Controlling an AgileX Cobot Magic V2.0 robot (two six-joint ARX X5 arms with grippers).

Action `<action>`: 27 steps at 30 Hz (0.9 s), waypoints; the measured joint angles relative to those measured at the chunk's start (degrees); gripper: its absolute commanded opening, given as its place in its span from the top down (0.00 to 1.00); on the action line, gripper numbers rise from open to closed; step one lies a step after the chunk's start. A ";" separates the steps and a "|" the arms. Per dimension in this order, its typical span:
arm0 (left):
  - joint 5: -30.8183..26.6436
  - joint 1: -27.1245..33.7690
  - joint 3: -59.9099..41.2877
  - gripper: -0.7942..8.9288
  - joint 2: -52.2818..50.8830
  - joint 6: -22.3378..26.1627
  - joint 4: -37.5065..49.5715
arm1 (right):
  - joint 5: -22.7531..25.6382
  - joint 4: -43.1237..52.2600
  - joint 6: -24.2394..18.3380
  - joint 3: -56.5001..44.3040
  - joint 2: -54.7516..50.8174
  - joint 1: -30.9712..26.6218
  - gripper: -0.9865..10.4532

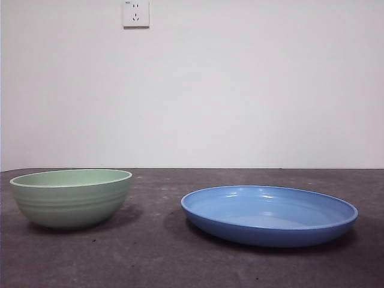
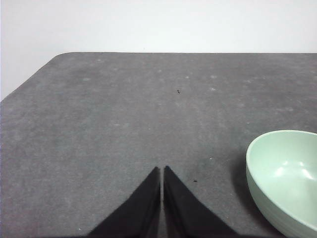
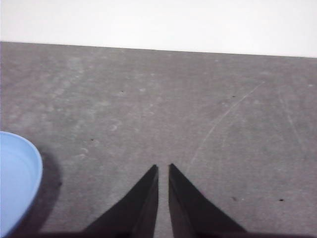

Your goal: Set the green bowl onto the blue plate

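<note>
step: pre-grasp | green bowl (image 1: 71,197) apart from blue plate (image 1: 269,215) | left gripper (image 2: 162,169), right gripper (image 3: 163,167) closed, empty | next: left opens, takes bowl rim

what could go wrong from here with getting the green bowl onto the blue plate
1. The green bowl has a smooth, curved wall, so a rim grasp might slip or tilt it.
2. The blue plate is glossy with only a low rim; a bowl set off-centre could slide or tip it.
3. The left gripper is shut and must open before grasping.
</note>
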 measured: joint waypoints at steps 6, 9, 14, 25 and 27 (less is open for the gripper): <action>0.00 0.00 0.00 0.91 0.02 0.00 0.00 | -1.44 0.07 2.47 0.00 0.00 0.00 0.90; 0.00 0.00 0.00 0.91 0.02 -0.11 0.00 | -1.68 0.09 3.76 0.02 0.00 0.00 0.90; 0.00 -0.17 0.00 0.91 0.02 -3.10 -0.02 | -3.02 -1.29 7.45 1.84 0.02 0.11 0.90; 0.68 -1.95 7.19 0.91 4.07 -12.22 -3.41 | -3.58 -5.29 16.28 14.10 2.38 2.01 0.90; 1.77 -2.21 10.38 0.91 5.62 -12.74 -4.17 | -5.33 -6.16 17.40 16.76 3.98 2.38 0.90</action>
